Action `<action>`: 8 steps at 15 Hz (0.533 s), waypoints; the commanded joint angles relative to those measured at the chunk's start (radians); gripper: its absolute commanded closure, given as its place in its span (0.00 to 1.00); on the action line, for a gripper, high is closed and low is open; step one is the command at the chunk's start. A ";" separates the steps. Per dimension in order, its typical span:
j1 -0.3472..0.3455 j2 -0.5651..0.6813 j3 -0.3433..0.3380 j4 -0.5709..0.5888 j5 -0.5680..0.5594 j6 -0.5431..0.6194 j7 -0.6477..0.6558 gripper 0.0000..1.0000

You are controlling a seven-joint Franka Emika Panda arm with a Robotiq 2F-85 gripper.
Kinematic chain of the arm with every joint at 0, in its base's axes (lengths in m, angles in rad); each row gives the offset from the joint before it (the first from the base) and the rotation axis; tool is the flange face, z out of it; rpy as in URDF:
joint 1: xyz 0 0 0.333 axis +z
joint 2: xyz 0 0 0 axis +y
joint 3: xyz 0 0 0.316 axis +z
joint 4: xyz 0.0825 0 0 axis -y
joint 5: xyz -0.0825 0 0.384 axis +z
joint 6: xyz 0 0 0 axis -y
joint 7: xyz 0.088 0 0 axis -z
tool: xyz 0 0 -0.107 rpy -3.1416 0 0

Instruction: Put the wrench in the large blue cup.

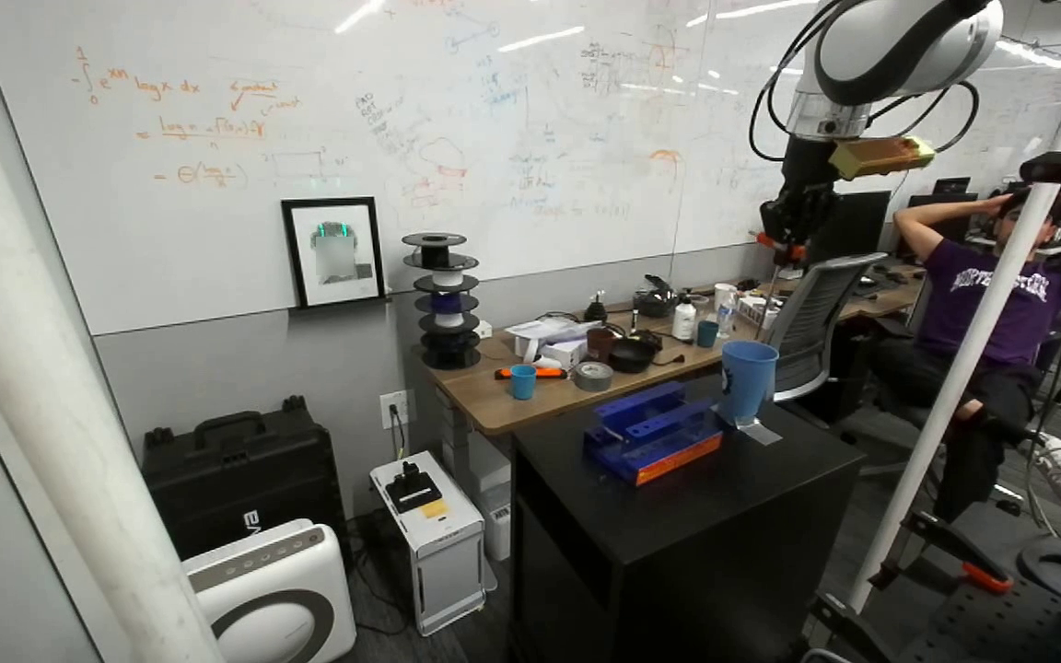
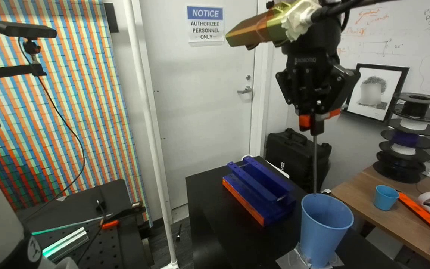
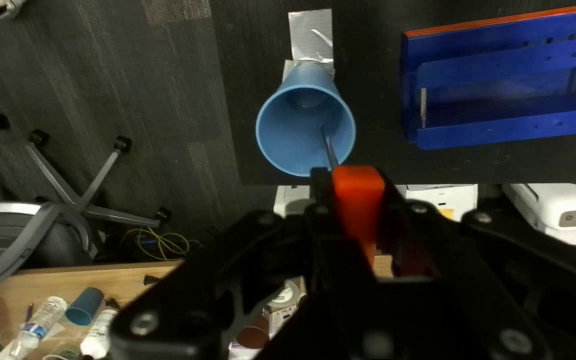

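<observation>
A wooden desk (image 1: pixel 480 391) runs along the far side of the black table (image 1: pixel 715 483) in an exterior view, its front edge just beyond the table's own. An office chair (image 1: pixel 811 318) stands farther back on the right. The table's black top stretches from the dark-blue box (image 1: pixel 655 433) to the near edge. That box lies left of the large blue cup (image 2: pixel 323 228) in both exterior views, and the wrist view shows a strip of black surface between the two.

The end effector (image 2: pixel 315 123) is above the cup, well apart from rim, box and table. Its fingers are closed, gripping the orange handle of the wrench (image 2: pixel 315 160). The cup stands upright on the table, mouth up, toward the far corner in an exterior view.

The wrench's thin metal shaft points down, its visible lower end meeting the line of the far rim in both exterior views; whether it touches the cup or dips inside, I cannot tell. Silver tape (image 3: pixel 313 35) lies flat on the table at the cup's foot
</observation>
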 commanded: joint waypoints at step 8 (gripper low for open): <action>-0.004 0.279 -0.041 0.039 0.101 0.208 0.015 0.87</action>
